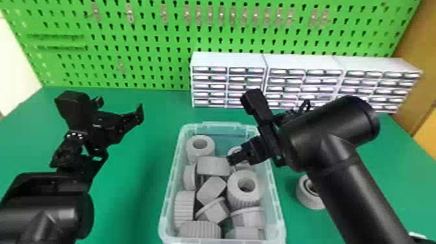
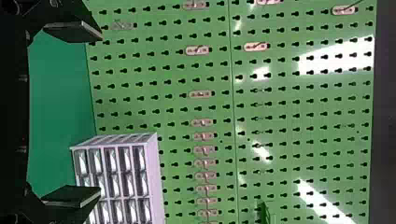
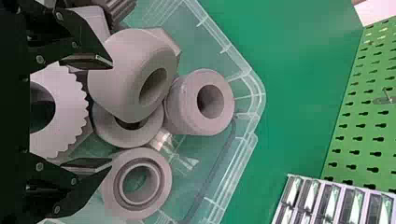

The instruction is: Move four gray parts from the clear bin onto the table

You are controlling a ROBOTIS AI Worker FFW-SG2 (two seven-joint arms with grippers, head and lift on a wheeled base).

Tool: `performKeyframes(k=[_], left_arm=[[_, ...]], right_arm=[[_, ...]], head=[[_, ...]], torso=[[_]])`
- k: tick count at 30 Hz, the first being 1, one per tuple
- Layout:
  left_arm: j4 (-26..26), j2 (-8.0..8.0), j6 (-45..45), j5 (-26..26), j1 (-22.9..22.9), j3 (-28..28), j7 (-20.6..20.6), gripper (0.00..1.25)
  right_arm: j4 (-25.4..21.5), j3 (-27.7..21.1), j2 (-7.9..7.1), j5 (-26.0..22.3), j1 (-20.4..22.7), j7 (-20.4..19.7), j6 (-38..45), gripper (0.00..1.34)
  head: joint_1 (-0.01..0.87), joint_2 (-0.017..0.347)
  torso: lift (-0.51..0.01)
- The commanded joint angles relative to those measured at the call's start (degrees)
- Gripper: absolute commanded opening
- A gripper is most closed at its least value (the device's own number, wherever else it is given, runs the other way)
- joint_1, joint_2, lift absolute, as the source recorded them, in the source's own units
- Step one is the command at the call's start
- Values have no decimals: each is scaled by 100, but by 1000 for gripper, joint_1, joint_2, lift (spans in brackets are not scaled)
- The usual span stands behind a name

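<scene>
The right gripper (image 3: 111,112) hangs over the clear bin (image 1: 279,207), its fingers apart with no part clamped between them. Close by one fingertip sits the thick, rounded gray collar (image 3: 123,65); by the other is a gray ring with a stepped bore (image 3: 162,184). A gray toothed ring (image 3: 65,98) lies back between the fingers, and a gray bored cylinder (image 3: 187,109) stands just past the tips.

The step in hand looks like picking a part, and the rounded collar seems the readiest choice, since it lies on top. To take it well, I would shift the opening sideways until the fingers straddle it, then lower both tips evenly and close below its widest curve (a grip too high would probably slide off). Watch that the outer finger doesn't wedge against a neighbor.

A gray flanged ring (image 1: 306,198) rests on the green table (image 1: 136,201), outside the bin and well beyond the right fingers; if that counts, three more are due. The left gripper (image 2: 100,114) waits beside the bin, fingers spread and empty.
</scene>
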Motion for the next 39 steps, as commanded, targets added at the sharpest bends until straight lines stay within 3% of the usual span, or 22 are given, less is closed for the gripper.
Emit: performKeyframes(k=[1,25,32,39], left_arm=[[0,-4,5,0,0,0,0,1123],[0,5,13,0,0,-9,-9,1123],[0,5,13,-9,0,0,-9,1123],[0,5,22,-17,0,0,-17,1123]], right_arm=[[27,20,2,-15,3,0,-7,822],[317,152,-51,-411,-76,35,-473,821],[616,2,-68,64,-146,782,-1062,821],[1205,-165,-86,90,-313,1380,-1686,822]], head=[[678,34],[678,34],[678,34],[678,34]], torso=[[-50],[-50],[-50],[-50]])
